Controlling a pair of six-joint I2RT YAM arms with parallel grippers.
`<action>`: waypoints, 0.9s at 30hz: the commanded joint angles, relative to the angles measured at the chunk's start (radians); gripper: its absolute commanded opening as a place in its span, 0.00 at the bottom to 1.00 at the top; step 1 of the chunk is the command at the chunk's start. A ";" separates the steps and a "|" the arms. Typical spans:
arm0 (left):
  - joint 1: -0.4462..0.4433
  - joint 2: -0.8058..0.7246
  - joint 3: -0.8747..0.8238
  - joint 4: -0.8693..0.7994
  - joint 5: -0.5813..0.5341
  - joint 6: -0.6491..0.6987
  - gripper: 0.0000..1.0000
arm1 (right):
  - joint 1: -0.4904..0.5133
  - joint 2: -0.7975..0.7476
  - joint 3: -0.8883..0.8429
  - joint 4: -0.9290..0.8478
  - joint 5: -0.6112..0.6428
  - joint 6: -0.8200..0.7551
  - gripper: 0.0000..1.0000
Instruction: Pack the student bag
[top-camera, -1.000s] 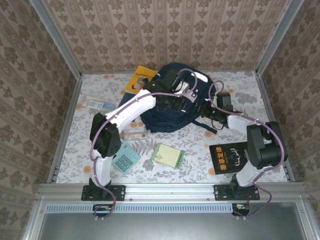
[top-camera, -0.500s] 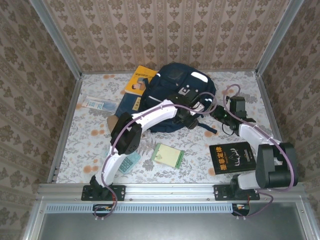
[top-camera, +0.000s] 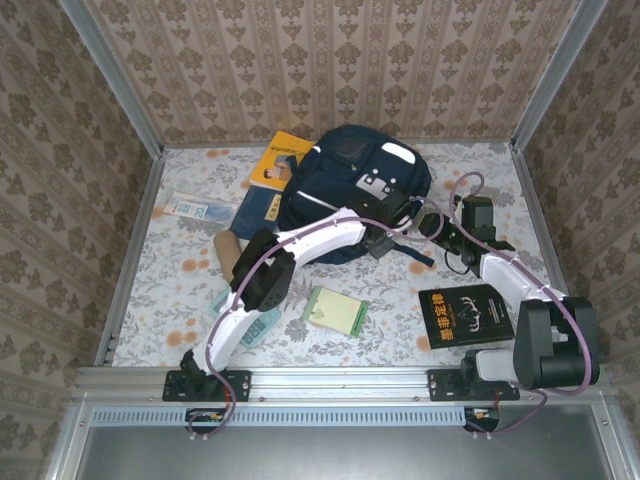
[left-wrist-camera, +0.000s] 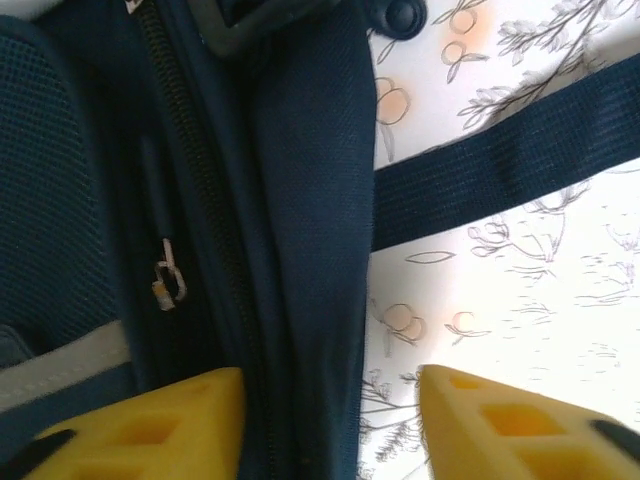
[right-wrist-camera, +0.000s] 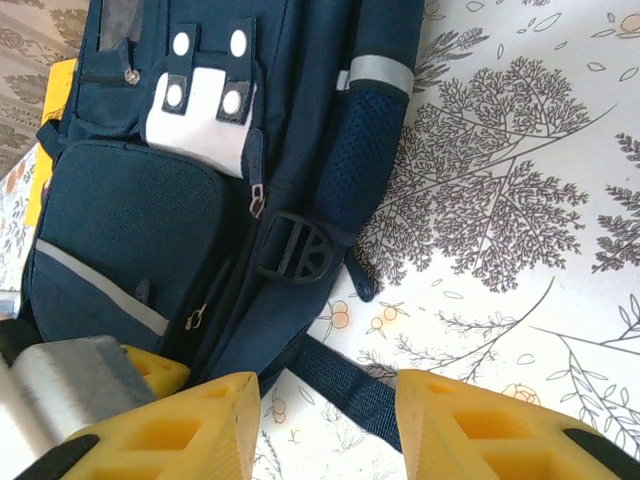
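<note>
Jaws apart, the left gripper (left-wrist-camera: 330, 385) and right gripper (right-wrist-camera: 325, 400) are hovering beside the student bag (top-camera: 345, 165), so closing now is risking catching fabric, not the zipper pull (left-wrist-camera: 168, 283).

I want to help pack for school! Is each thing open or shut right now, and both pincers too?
student bag: lying flat, front up, visible zips look shut.
black book: closed, lying flat.
green notepad: closed, lying flat.
yellow book: closed, partly under the bag.
left pincer: open, astride the bag's edge.
right pincer: open, holding nothing.
</note>
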 joint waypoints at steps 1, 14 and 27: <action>0.012 0.030 -0.004 0.027 -0.112 0.029 0.27 | -0.004 -0.033 -0.011 -0.022 -0.030 0.011 0.43; 0.058 -0.202 0.009 0.000 -0.040 -0.025 0.00 | 0.056 -0.064 -0.025 -0.003 -0.058 -0.016 0.40; 0.123 -0.314 0.051 -0.067 0.095 -0.066 0.00 | 0.188 0.035 0.057 0.059 -0.045 -0.057 0.26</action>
